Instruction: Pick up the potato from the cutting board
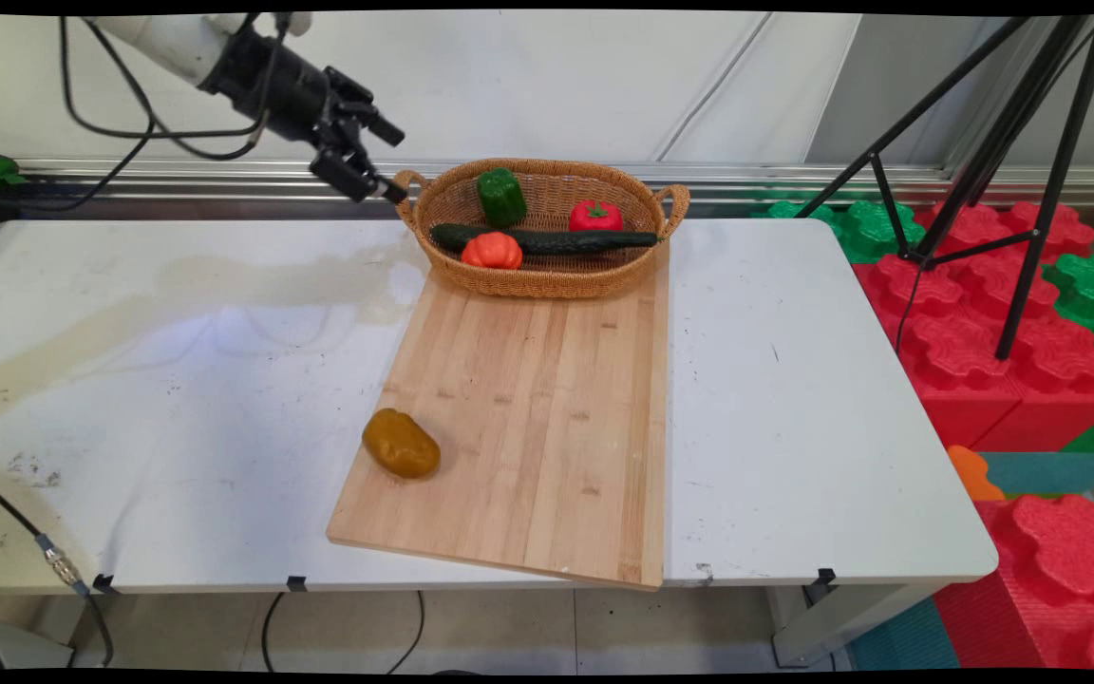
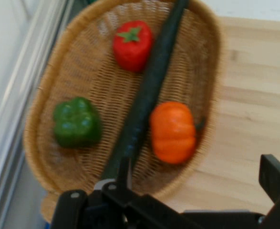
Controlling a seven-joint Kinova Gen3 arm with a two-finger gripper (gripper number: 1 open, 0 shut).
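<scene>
Main view, we see the end effector point(image 1: 393, 161) raised beside the wicker basket's point(image 1: 547, 277) left handle, fingers spread, holding nothing, brown potato point(image 1: 401, 443) on the cutting board point(image 1: 537, 418) on the white surface point(image 1: 177, 380), hand view, we see green pepper point(image 2: 77, 122), tomato point(image 2: 132, 44), cucumber point(image 2: 147, 95), orange pumpkin point(image 2: 173, 131) inside the basket.

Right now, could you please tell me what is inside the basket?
The basket holds a green pepper, a tomato, a cucumber and a small orange pumpkin. Anything beneath them is hidden.
</scene>
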